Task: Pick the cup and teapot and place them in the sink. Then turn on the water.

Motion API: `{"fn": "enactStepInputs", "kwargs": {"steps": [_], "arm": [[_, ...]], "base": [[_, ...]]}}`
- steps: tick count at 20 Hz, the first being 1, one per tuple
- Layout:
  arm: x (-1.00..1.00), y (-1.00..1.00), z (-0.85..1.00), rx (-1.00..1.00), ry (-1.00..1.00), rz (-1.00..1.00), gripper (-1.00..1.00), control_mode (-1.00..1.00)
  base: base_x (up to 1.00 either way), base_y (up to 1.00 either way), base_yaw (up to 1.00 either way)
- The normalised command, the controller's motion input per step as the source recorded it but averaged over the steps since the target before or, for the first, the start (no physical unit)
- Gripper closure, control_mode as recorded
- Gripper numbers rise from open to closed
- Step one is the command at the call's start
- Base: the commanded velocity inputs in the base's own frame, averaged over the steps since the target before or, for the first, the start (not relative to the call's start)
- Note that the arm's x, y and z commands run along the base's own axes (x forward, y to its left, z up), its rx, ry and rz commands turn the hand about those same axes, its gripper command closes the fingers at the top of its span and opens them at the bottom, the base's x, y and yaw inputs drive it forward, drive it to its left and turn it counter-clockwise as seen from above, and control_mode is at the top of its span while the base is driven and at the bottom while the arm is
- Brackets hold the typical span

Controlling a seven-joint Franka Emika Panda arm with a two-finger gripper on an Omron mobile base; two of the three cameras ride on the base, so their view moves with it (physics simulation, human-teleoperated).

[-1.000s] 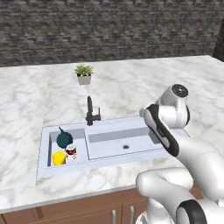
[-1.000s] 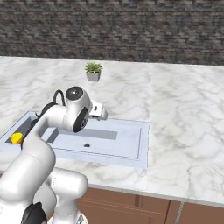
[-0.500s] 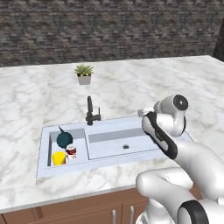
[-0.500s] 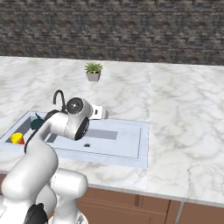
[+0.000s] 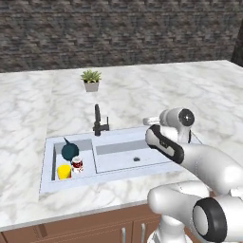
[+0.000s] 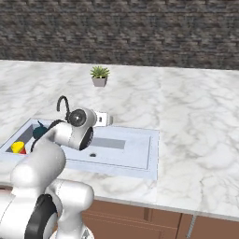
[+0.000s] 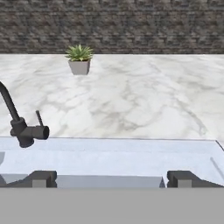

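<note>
From the left, the yellow cup (image 5: 63,171), the dark teal teapot (image 5: 70,151) and a small red-and-white can (image 5: 77,164) sit together in the sink's (image 5: 123,172) small left basin; the hand camera instead looks across the far rim at the black tap (image 7: 21,124). The gripper (image 7: 111,179) hangs above the main basin, empty, its fingers (image 7: 42,178) spread wide. A potted plant (image 5: 90,79) stands far back on the marble counter (image 5: 156,90), before a dark stone wall (image 5: 118,33).
</note>
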Motion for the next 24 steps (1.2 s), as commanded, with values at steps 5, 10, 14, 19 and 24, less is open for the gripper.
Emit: {"fn": "enactStepInputs", "kwargs": {"steps": [5,10,14,19,24], "arm": [[0.35,0.2,0.0,0.0,-0.06,0.0,-1.0,-1.0],[0.07,0.3,-0.05,0.0,-0.03,0.0,-1.0,-1.0],[0.0,0.34,-0.04,0.0,-0.03,0.0,-1.0,-1.0],[0.04,0.31,0.0,0.0,-0.01,0.0,-1.0,-1.0],[0.05,0.21,-0.02,0.0,0.0,0.01,-1.0,-1.0]], "base": [[0.0,0.0,0.0],[0.0,0.0,0.0],[0.0,0.0,0.0],[0.0,0.0,0.0],[0.0,0.0,0.0]]}}
